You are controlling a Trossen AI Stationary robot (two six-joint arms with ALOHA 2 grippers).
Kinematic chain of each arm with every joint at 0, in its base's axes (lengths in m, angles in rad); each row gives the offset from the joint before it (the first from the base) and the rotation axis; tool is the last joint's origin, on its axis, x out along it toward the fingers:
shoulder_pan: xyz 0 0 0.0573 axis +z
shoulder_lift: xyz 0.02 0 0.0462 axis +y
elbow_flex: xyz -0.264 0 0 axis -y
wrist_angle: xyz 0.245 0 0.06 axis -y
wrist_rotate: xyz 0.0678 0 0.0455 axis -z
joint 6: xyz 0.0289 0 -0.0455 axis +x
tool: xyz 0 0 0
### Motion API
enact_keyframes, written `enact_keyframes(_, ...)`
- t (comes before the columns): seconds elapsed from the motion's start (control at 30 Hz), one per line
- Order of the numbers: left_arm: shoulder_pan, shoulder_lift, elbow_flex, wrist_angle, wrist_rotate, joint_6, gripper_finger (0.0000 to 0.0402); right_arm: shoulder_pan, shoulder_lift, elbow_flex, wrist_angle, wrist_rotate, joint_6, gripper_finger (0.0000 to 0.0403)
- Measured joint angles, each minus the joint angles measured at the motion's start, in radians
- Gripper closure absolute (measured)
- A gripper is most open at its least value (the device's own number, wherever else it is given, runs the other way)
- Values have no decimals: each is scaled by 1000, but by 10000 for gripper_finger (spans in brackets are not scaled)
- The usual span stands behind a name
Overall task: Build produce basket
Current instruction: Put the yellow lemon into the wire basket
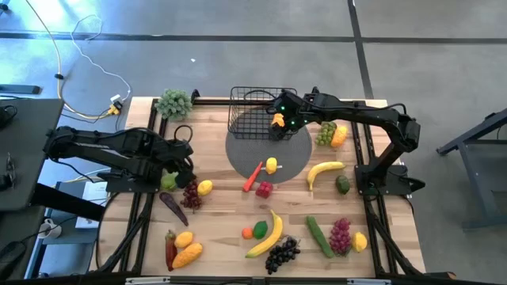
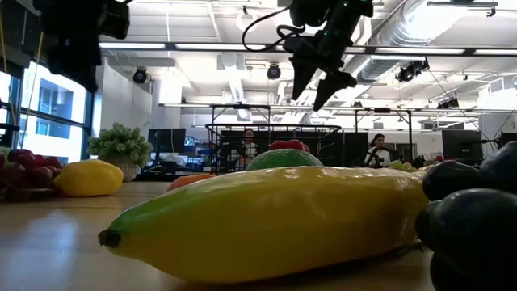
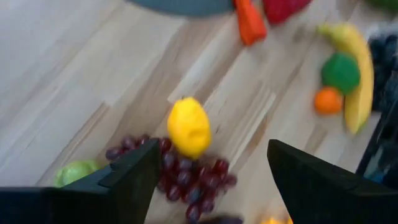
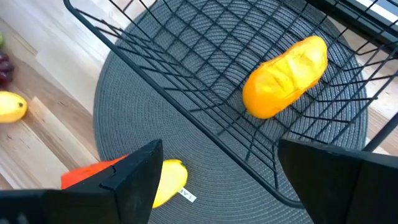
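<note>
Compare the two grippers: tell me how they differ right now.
The right gripper hovers over the basket, which holds an orange fruit; the left gripper hangs above the red grapes and lemon on bare wood. Both are open and empty.

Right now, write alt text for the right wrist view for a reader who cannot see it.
An orange-yellow fruit lies inside a black wire basket on a round grey mat. The right tool is above it, open and empty. A yellow lemon and an orange carrot rest on the mat outside the basket.
</note>
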Motion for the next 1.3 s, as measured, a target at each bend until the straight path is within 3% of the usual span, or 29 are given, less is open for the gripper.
enact_keyframes(0.27,0,52,0,147,-10,-24,114,0,0,0,-46,0,-46,104)
enact_keyframes(0.8,-3,326,0,149,28,-78,113,-2,-71,-1,-63,-1,-71,104)
enact_keyframes(1.3,-76,528,0,160,11,-157,113,-3,-71,-1,-67,-1,-71,104)
